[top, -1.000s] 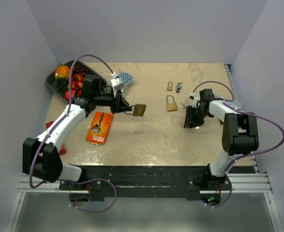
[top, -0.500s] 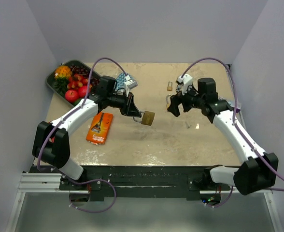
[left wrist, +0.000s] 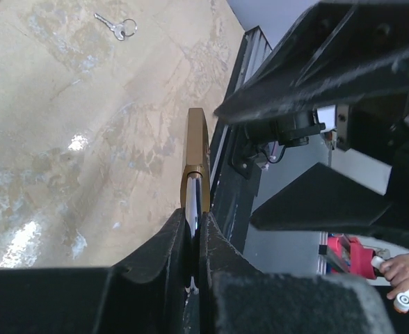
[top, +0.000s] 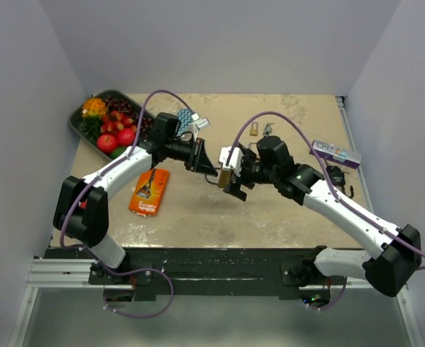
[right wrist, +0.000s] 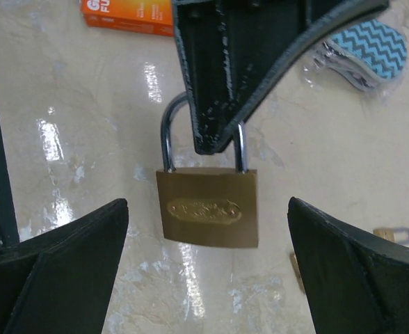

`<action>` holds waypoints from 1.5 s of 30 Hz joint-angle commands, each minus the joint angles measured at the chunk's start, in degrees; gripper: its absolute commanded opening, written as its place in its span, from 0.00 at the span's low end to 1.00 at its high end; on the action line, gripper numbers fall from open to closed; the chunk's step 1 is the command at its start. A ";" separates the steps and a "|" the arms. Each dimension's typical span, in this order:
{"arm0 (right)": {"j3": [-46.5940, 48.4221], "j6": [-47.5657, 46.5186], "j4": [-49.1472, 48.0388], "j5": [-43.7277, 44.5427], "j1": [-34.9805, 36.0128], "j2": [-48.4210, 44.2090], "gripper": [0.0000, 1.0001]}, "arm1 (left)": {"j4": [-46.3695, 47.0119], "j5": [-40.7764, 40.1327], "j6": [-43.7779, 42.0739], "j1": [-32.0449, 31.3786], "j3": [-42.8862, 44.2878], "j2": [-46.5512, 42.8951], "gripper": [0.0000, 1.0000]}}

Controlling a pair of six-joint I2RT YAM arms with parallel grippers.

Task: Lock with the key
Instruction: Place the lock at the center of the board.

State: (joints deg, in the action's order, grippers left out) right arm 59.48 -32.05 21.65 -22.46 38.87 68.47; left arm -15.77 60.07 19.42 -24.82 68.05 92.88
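Right wrist view: padlock [right wrist: 208, 207] hangs above the surface [right wrist: 65, 90], shackle pinched in left end effector [right wrist: 215, 129]; right end effector [top: 235, 182] wide, flanking it.
Likely a handover; key [top: 269, 130] lies well apart, to fetch next.

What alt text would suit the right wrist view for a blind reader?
A brass padlock hangs by its shackle from the shut left tool, above a beige table. The right tool is wide open, one dark finger on each side of it.

right arm [top: 342, 210]: swinging in from the right edge of the table [top: 285, 217] to its middle | right claw [top: 232, 175]: spreading wide, now flanking the padlock [right wrist: 208, 212] | left claw [top: 211, 168]: carrying the padlock rightward
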 commanded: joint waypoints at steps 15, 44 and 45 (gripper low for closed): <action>-2.70 -9.78 -7.49 14.19 7.09 5.10 0.87 | 5.93 6.55 4.13 -0.67 1.12 -3.76 0.00; -8.94 47.68 -0.12 27.81 -9.43 8.87 0.00 | 4.70 -14.37 -2.54 12.78 -1.51 -12.81 0.99; -9.12 49.87 -0.38 28.34 -9.95 9.05 0.00 | 4.70 -14.81 -2.54 12.78 -1.61 -12.90 0.99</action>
State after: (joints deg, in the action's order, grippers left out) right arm 50.15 3.40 24.01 1.21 29.78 77.71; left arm -12.67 47.62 18.28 -12.01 67.59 81.17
